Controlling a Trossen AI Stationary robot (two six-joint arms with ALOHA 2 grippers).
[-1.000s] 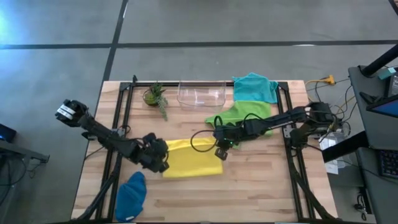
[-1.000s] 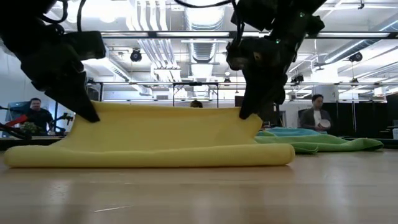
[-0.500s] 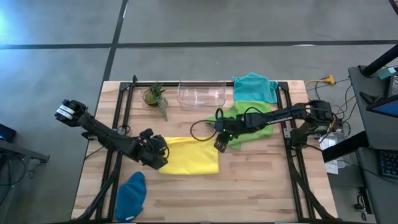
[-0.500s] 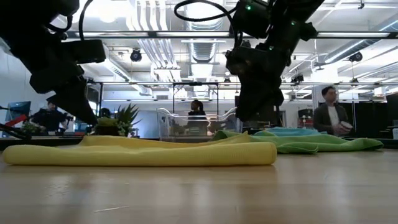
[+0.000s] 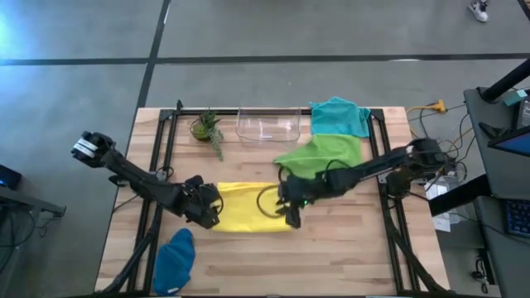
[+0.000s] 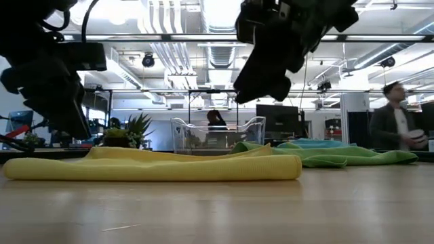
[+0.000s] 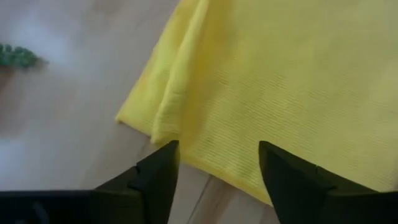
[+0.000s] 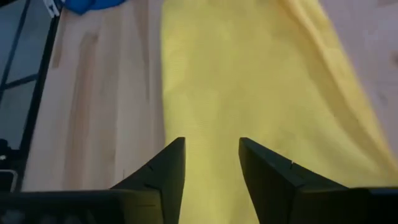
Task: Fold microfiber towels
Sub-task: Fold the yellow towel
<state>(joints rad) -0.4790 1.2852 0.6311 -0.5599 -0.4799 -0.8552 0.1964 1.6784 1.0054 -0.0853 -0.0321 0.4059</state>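
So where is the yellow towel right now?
In the high view the yellow towel lies folded flat mid-table, between the left end effector and right end effector, just below the lime green towel.

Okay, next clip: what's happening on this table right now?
Two arms are folding towels. The yellow towel lies folded flat on the table, and neither arm holds it. The left tool hangs open over its left end, the right tool open over its right end. A green towel, a teal towel and a blue towel lie unfolded elsewhere on the table.
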